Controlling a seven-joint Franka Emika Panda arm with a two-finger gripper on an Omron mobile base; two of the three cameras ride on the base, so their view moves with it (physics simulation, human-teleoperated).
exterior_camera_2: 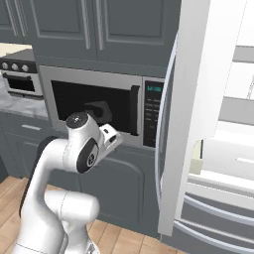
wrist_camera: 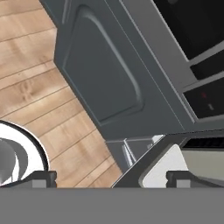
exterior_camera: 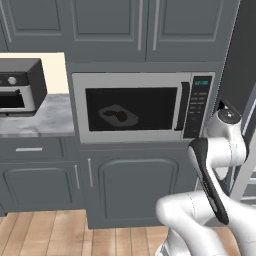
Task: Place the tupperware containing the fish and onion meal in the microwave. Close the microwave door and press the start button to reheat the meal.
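- The claw [wrist_camera: 111, 179] stands wide apart and holds nothing; its two dark tips rise at the bottom of the hand view, aimed down at the cabinet door [wrist_camera: 103, 83] and the wooden floor [wrist_camera: 39, 78].
- Up and away from the claw, the microwave door [exterior_camera: 131, 108] looks shut, its handle [exterior_camera: 184, 106] beside the control strip [exterior_camera: 198, 107].
- Behind the black glass, well above the claw, the tupperware [exterior_camera: 118, 115] sits inside the microwave [exterior_camera: 142, 106], with dark shapes in it that are probably the fish and onion.
- Judged from this, placing and closing are done; only the start button is left.
- Risk: the claw points low and away from the strip, so a long swing up could knock the open fridge door [exterior_camera_2: 186, 119] close by the arm.
- Risk: the buttons are small and close together, so wide-spread tips may hit the wrong one.
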